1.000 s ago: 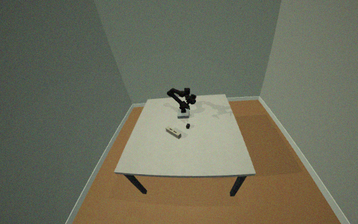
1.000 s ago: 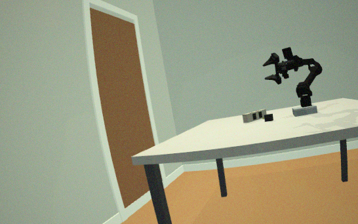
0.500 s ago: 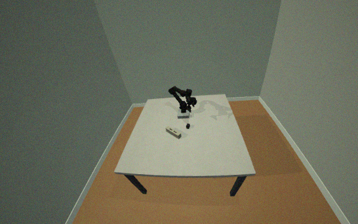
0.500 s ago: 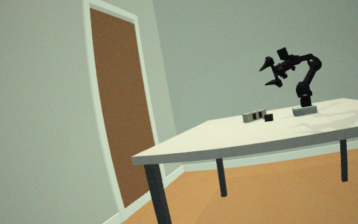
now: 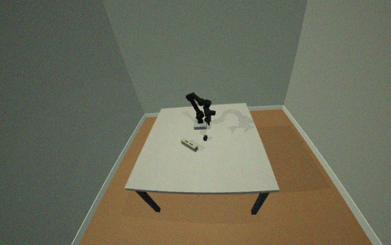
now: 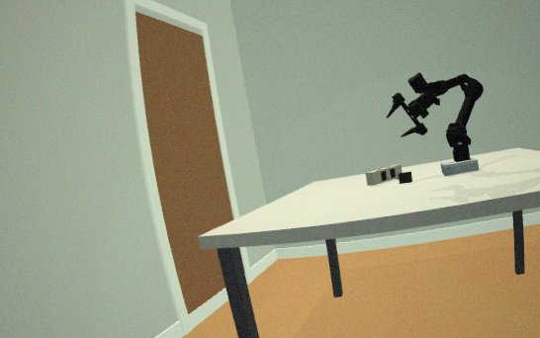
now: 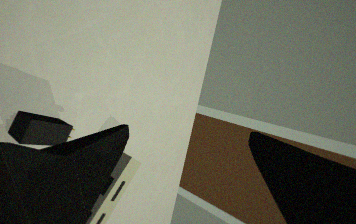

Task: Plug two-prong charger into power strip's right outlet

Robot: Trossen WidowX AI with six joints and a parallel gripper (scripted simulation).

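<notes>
The charger [image 5: 205, 137] [image 6: 405, 177] [image 7: 42, 131] is a small black block lying on the table, with small brass prongs showing on one side in the wrist view. The power strip [image 5: 189, 145] [image 6: 375, 178] [image 7: 111, 200] is a pale beige bar with two dark outlets, lying close beside the charger. In the wrist view a finger hides part of the strip. My gripper [image 6: 395, 126] [image 7: 188, 134] is wide open and empty, high above the table, its fingers tilted forward and down. In the top view its fingertips are too small to make out.
The arm stands on a grey base block [image 5: 200, 127] [image 6: 460, 167] at the back of the white table [image 5: 161, 172] [image 6: 297, 212]. Shadows of the arm fall on the table beside the base. A brown door [image 6: 178, 148] stands in the wall beyond the table.
</notes>
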